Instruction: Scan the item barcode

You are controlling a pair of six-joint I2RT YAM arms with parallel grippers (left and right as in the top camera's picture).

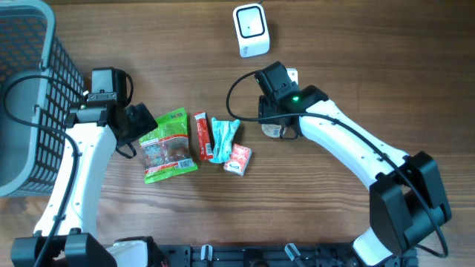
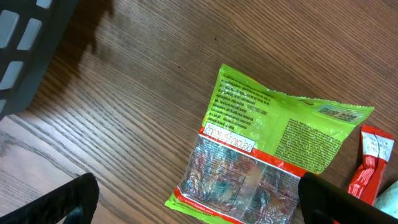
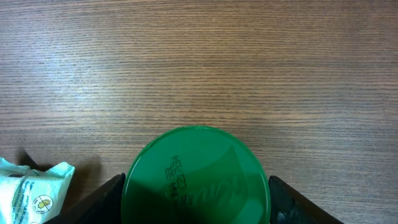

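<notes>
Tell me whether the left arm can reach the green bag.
Probably yes. The left claw hangs open at the edge of the green bag; nothing lies on it, and the red stick only flanks it.

The table (image 1: 356, 67) is finished in brown wood grain. The basket (image 1: 30, 96) is grey, formed in an open grid pattern. The scanner (image 1: 251, 30) is white. The pouch (image 2: 249, 106) is printed lime green with dark text, a red band and a clear window. The stick packet (image 1: 202, 136) is red. The wrapper (image 1: 223, 138) is coloured teal and white. The round lid (image 3: 196, 177) is solid green, stamped with a dark code.
</notes>
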